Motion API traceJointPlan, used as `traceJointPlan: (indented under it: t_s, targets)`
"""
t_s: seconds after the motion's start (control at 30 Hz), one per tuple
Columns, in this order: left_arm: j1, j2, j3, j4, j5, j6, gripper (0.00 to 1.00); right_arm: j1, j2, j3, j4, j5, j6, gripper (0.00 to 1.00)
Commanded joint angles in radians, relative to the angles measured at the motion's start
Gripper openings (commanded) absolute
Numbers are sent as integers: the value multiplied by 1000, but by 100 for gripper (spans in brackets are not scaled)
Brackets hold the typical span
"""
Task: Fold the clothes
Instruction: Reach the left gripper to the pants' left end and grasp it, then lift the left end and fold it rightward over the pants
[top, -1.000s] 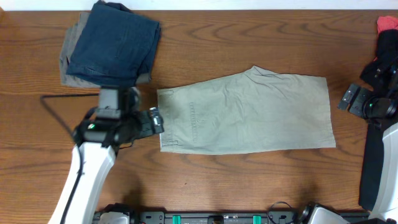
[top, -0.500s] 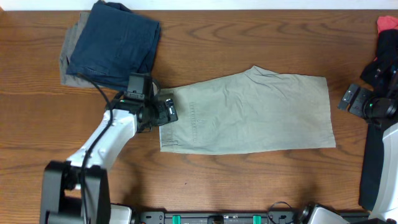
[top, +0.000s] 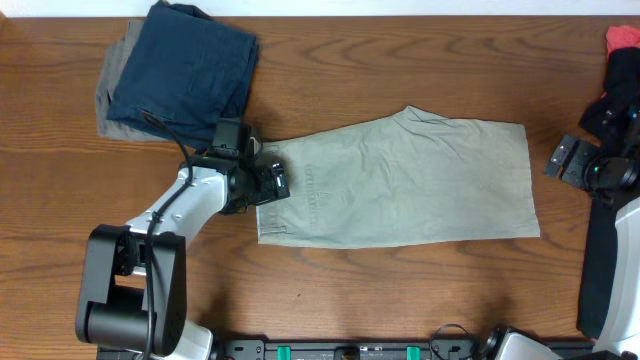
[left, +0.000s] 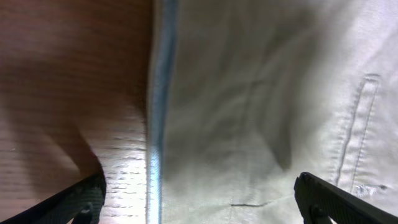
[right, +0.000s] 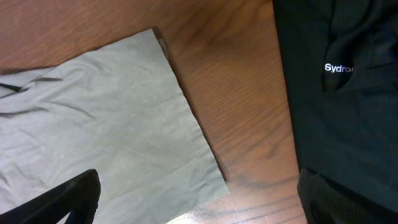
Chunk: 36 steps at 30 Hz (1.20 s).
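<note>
Currently the left gripper (top: 275, 183), jaws spread wide and empty, sits low over the waistband (left: 158, 93) of the khaki shorts (top: 400, 180), which lie flat mid-table, long axis running left to right, waistband left, hems (top: 530, 180) right. The right gripper (top: 562, 160), likewise spread and empty, hovers to the right of the hems. Likely step: taking hold for a fold; next, the left jaws must pinch the waistband.

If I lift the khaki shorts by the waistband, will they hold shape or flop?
Probably flop: the khaki shorts lie flat with soft wrinkles, so the legs would likely drape. The waistband looks thicker and stitched, likely a firmer pinch. Pushed along the table, the cloth would probably bunch rather than slide.
</note>
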Motion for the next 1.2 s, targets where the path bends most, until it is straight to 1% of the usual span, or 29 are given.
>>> traceJointPlan:
  t_s: [0.0, 0.13, 0.4, 0.5, 0.57, 0.6, 0.63, 0.7, 0.77, 0.8, 0.9, 0.93, 1.03, 1.17]
  targets:
    - [0, 19, 8, -3, 104, 34, 98, 6, -9, 10, -2, 6, -13, 99]
    - [-1, 29, 5, -3, 172, 34, 98, 6, -9, 10, -2, 6, -13, 99]
    - [-1, 63, -1, -3, 175, 34, 98, 6, -9, 10, -2, 6, -12, 99]
    - [-1, 77, -1, -2, 174, 34, 100, 6, -9, 10, -2, 6, -13, 99]
    - [-1, 84, -1, -2, 170, 34, 89, 6, -9, 10, -2, 6, -12, 99]
    - [-1, 85, -1, -3, 165, 34, 82, 6, -9, 10, -2, 6, -12, 99]
    - [-1, 86, -1, -3, 153, 34, 67, 6, -9, 10, -2, 6, -12, 99]
    - [0, 86, -1, -3, 132, 33, 48, 6, -9, 10, -2, 6, -12, 99]
    - [0, 86, -1, -4, 121, 32, 38, 6, -9, 10, -2, 6, -12, 99]
    - [0, 86, -1, -4, 120, 32, 35, 6, -9, 10, -2, 6, -13, 99]
    - [0, 85, -1, -17, 95, 25, 15, 6, -9, 10, -2, 6, -13, 99]
    - [0, 85, 0, -26, 78, 21, 6, 6, -9, 10, -2, 6, -12, 99]
    - [5, 82, 7, -75, 13, 8, 6, 6, -9, 10, -2, 6, -12, 99]
    - [34, 59, 36, -189, -91, -12, 6, 6, -9, 10, -2, 6, -13, 99]
